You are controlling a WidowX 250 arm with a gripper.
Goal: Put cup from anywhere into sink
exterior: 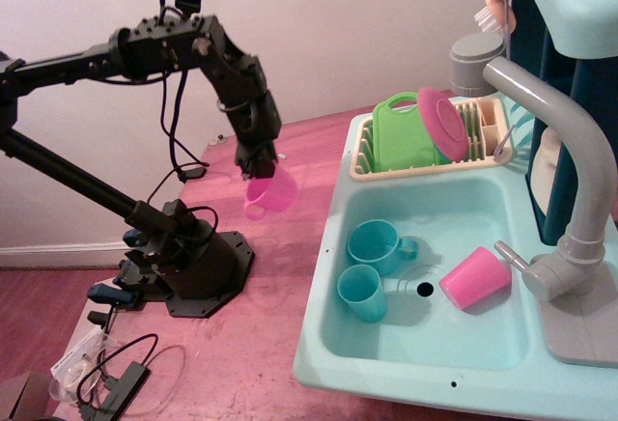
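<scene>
The gripper [259, 172] is clamped on the small pink cup [267, 192], holding it in the air. The teal sink [333, 220] lies off to its right and lower.

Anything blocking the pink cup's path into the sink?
Nothing visible in the air path. The claw holds the cup above the table, left of the sink. Two teal mugs and a pink tumbler occupy the basin; gaps remain.

Pink cup [269, 192] hangs airborne left of teal sink [333, 344].
</scene>
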